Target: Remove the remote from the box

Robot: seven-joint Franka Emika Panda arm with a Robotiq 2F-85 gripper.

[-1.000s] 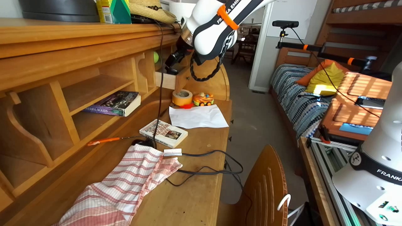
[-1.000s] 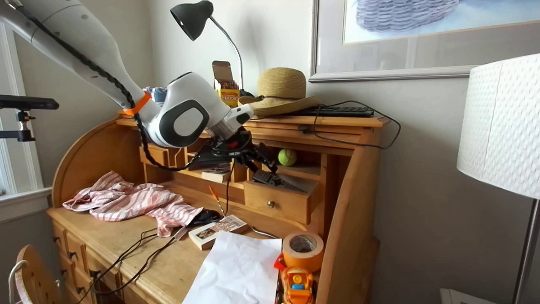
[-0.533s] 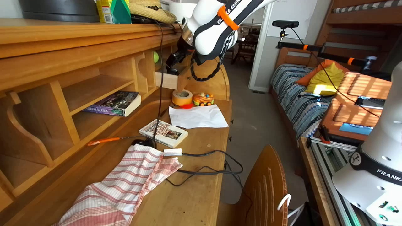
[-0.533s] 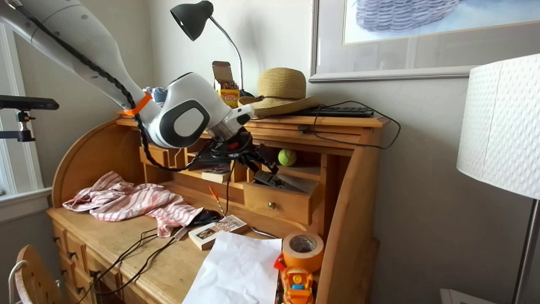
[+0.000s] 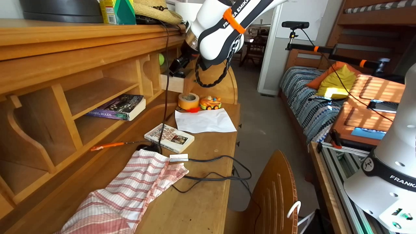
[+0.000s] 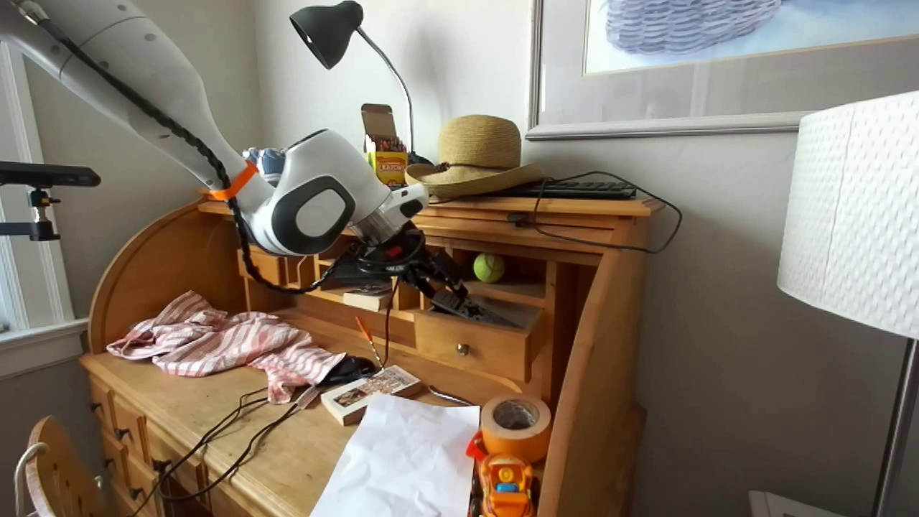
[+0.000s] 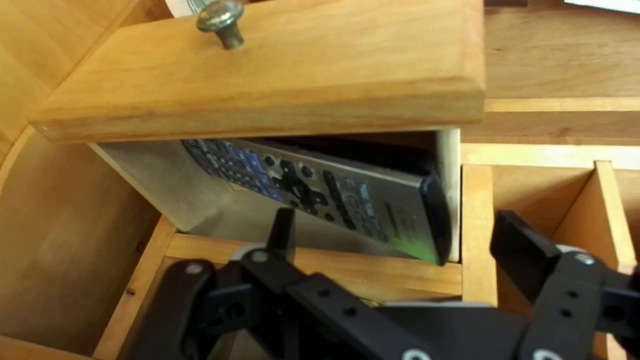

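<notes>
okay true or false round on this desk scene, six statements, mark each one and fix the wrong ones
1. The remote lies in the pulled-out drawer. True.
2. The claw is shut on the remote. False: the claw is open.
3. The straw hat sits higher than the tennis ball. True.
4. The tennis ball is in the drawer. False: the tennis ball is in a compartment above the drawer.
5. The tape roll stands next to the toy car. True.
6. The striped cloth covers the toy car. False: the striped cloth lies apart from it.
</notes>
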